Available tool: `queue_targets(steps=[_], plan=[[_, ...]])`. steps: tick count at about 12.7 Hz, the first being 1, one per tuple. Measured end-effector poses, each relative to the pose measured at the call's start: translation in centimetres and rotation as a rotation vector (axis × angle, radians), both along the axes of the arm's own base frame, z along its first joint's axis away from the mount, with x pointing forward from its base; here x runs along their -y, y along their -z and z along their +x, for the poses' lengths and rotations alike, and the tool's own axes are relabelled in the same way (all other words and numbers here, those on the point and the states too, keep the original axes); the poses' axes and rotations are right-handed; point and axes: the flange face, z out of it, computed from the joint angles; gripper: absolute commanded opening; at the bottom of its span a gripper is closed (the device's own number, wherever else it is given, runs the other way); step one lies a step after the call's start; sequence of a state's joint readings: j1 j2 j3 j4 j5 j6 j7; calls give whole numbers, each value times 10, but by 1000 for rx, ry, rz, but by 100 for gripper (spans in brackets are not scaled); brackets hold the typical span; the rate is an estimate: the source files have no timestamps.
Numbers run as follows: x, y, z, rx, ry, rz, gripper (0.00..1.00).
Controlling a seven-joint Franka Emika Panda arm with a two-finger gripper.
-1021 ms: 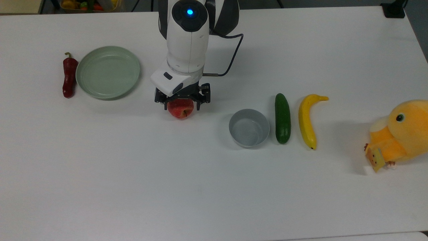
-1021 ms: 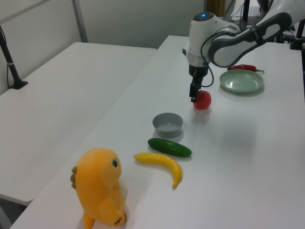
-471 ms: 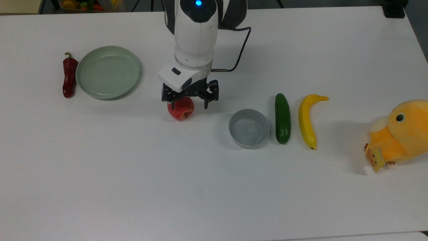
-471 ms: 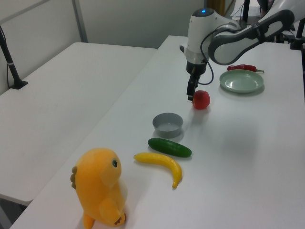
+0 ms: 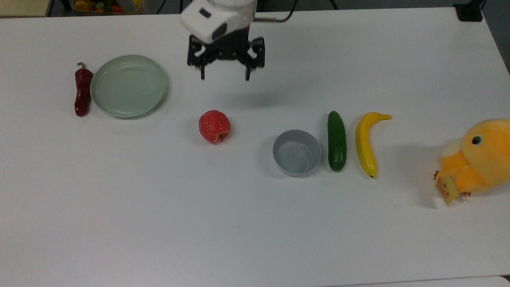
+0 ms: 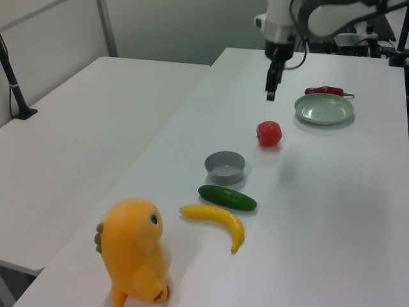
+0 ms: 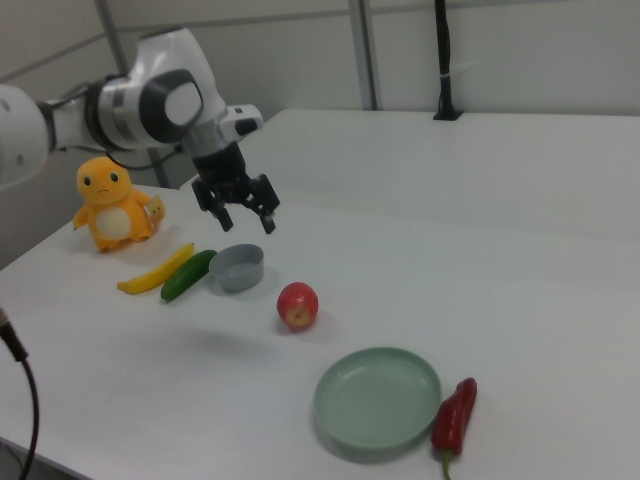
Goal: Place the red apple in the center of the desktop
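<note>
The red apple (image 5: 214, 126) rests by itself on the white desktop (image 5: 167, 207), between a green plate and a grey bowl. It also appears as the red apple (image 6: 269, 133) in the left view and as the red apple (image 7: 297, 304) in the right view. My gripper (image 5: 225, 75) hangs open and empty well above the desktop, toward the far edge from the apple in the top view. The left view puts the gripper (image 6: 270, 94) high above the apple, and the right view shows the gripper (image 7: 246, 220) raised over the grey bowl's area.
A green plate (image 5: 128, 85) and a dark-red chili pepper (image 5: 82, 92) lie at the top view's left. A grey bowl (image 5: 297, 152), a cucumber (image 5: 336, 140), a banana (image 5: 367, 142) and an orange plush toy (image 5: 478, 159) line up to the right.
My gripper let go of the apple, opened wide, and rose up and back toward the far edge. The apple stays where it was set down.
</note>
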State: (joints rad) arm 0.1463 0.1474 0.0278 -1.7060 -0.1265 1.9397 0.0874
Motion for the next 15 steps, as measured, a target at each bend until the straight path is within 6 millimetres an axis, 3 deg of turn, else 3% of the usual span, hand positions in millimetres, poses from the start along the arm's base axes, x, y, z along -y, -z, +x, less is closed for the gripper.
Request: queue_targets(steps=[3,5,8,15], plan=[[18,-43,-27,3,107,49,100],[29,-51,-35,8,195,101,100],[39,-40,-38,-17,234,115,100],[31,-21,-44,-60,144,101,100]])
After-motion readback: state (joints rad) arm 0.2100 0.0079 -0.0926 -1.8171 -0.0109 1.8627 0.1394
